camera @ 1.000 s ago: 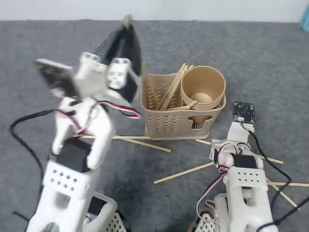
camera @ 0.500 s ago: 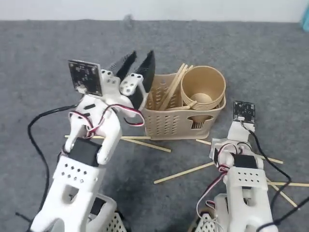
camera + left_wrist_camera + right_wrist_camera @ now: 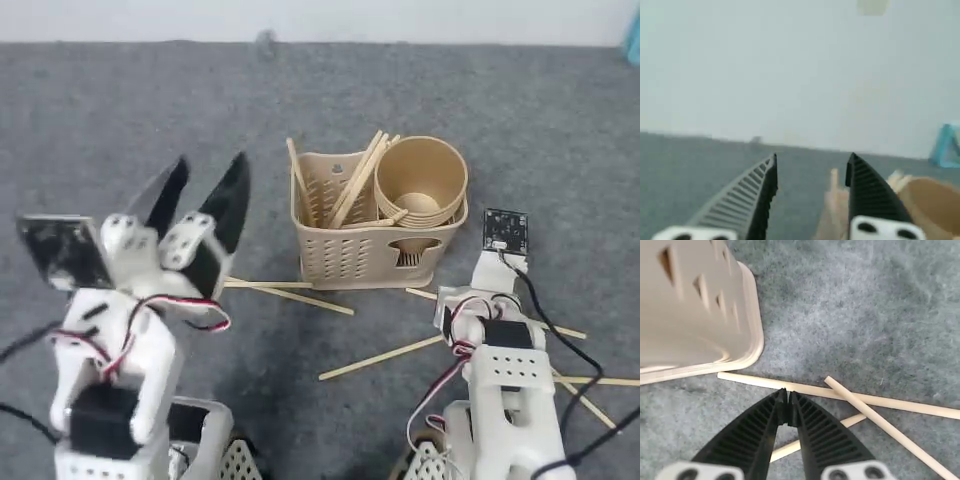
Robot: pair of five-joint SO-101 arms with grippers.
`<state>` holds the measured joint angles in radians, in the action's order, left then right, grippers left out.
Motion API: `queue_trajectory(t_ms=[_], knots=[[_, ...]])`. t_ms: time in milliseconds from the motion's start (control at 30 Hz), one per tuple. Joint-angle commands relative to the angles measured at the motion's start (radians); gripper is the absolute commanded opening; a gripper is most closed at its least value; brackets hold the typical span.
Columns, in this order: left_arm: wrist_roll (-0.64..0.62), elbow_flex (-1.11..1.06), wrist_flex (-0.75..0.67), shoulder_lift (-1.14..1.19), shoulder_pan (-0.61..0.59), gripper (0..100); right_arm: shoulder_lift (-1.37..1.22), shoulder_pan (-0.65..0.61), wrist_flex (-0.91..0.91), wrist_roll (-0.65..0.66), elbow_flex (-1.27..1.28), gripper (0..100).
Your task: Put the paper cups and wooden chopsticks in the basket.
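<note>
The beige basket (image 3: 345, 255) stands mid-table and holds stacked paper cups (image 3: 421, 178) and several wooden chopsticks (image 3: 352, 182); one chopstick (image 3: 297, 172) leans in its left corner. More chopsticks (image 3: 381, 357) lie on the grey mat in front. My left gripper (image 3: 211, 160) is open and empty, raised to the left of the basket; the blurred basket (image 3: 836, 210) and a cup (image 3: 927, 200) show behind and to the right of its right finger. My right gripper (image 3: 788, 392) is shut, its tips just above a lying chopstick (image 3: 850, 396) beside the basket's corner (image 3: 705, 315).
Loose chopsticks (image 3: 290, 292) lie in front of the basket and others (image 3: 585, 380) beside the right arm (image 3: 500, 340). Two chopsticks cross on the mat (image 3: 880, 425) near my right gripper. A blue object (image 3: 947, 147) sits at the far edge.
The left arm let a chopstick drop into the basket's left corner, then drew back to the left and toward the front with its gripper open. The right arm kept still.
</note>
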<state>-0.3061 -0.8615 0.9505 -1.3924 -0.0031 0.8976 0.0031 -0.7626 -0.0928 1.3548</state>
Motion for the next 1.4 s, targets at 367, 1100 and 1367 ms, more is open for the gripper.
queue_trajectory(t_ms=[367,1100,1367], knots=[[0.16,-0.794,-0.18,-0.244,-0.092,21,0.004,0.157,-0.186,0.112,-0.133,2.6],[0.239,-0.792,-0.147,-0.238,-0.086,21,-0.01,0.262,-0.127,0.399,-0.216,19.1],[0.244,-0.792,-0.132,-0.242,-0.087,21,-0.16,0.182,0.013,0.539,-0.213,18.8]])
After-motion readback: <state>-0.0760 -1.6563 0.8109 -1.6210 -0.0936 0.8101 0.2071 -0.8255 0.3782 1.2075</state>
